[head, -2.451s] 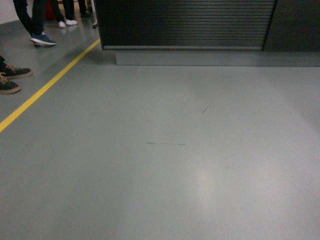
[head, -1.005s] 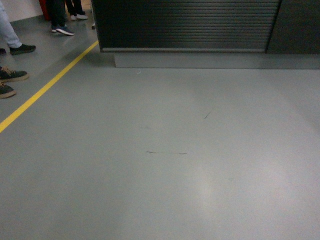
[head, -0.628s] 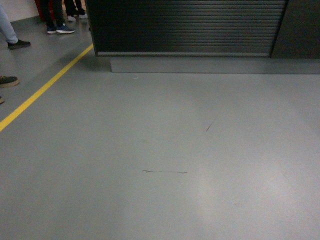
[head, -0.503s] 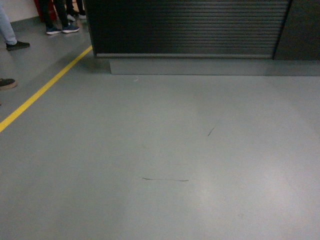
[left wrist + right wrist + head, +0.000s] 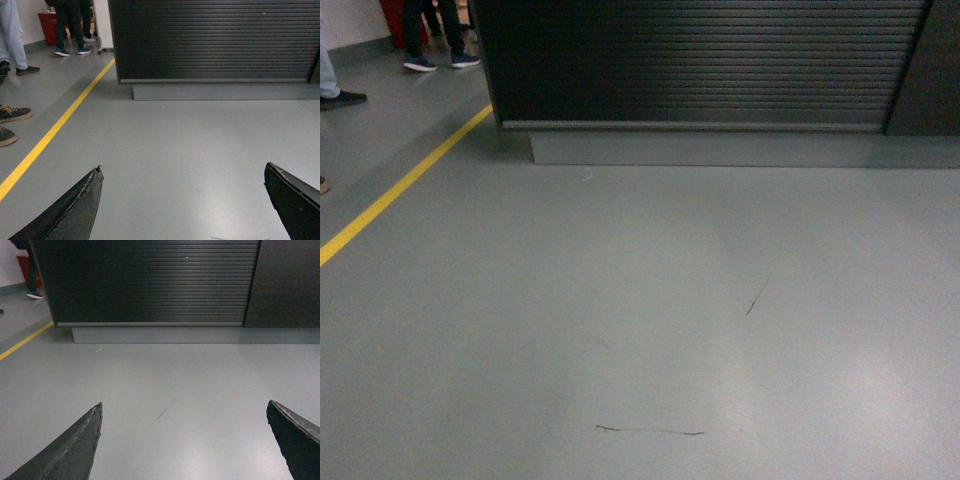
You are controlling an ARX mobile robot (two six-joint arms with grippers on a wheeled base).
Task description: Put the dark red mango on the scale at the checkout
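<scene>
The checkout (image 5: 700, 65) stands ahead, a dark counter with a ribbed slatted front (image 5: 215, 40) on a grey plinth (image 5: 740, 150); its top is out of view. It also fills the top of the right wrist view (image 5: 150, 282). The dark red mango and the scale are out of view. My left gripper (image 5: 182, 172) is open, its black fingers (image 5: 75, 210) wide apart over bare floor. My right gripper (image 5: 184, 407) is open too, with nothing between its fingers (image 5: 70, 450). Neither gripper shows in the head view.
A yellow floor line (image 5: 400, 190) runs diagonally at the left. People's legs and shoes (image 5: 70, 30) stand beyond it, with more shoes (image 5: 12, 114) nearer at the left. A red bin (image 5: 48, 27) is at the far left. Grey floor (image 5: 650, 320) carries dark scuff marks (image 5: 757, 297).
The counter has grown larger and dropped lower in the head view, and the floor scuffs have slid toward the bottom edge. I have rolled closer to the counter.
</scene>
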